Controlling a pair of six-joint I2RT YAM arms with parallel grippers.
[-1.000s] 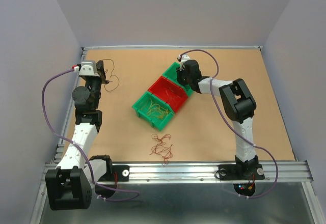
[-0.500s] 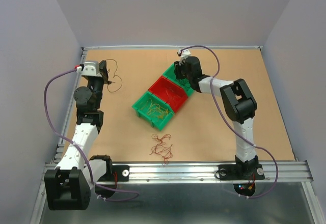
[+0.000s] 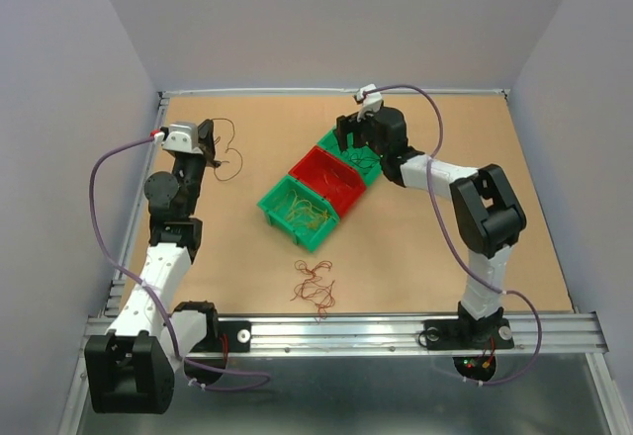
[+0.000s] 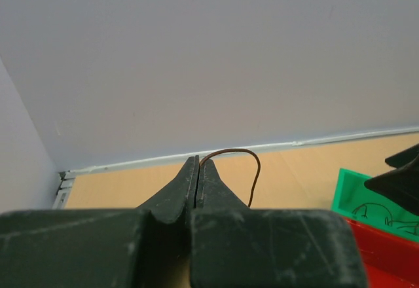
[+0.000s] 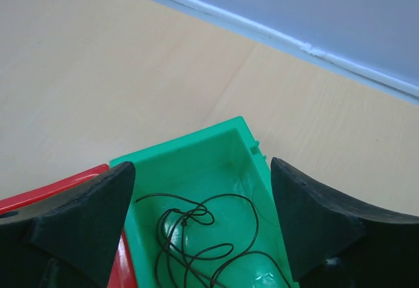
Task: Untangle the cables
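At the table's far left, my left gripper (image 3: 211,150) is shut on a thin dark-brown cable (image 3: 228,161) that hangs in loops from its tips. In the left wrist view the jaws (image 4: 198,169) are pressed together and the cable (image 4: 253,167) arcs out from between them. My right gripper (image 3: 347,140) is open above the far green bin (image 3: 329,141). In the right wrist view its fingers (image 5: 201,170) stand wide apart with nothing between them. A dark cable (image 5: 196,235) lies coiled loose on the floor of that bin (image 5: 216,145). A red-brown cable clump (image 3: 316,290) lies on the table near the front.
Three bins stand in a diagonal row mid-table. The near green bin (image 3: 269,210) holds yellow-orange strands (image 3: 302,217), and the red bin (image 3: 348,198) sits between it and the far green bin. Walls enclose the left, back and right sides. A metal rail (image 3: 346,334) runs along the front.
My right gripper has opened wide and drawn up and back from the far green bin, leaving the dark cable inside. My left gripper has shifted slightly right with its cable.
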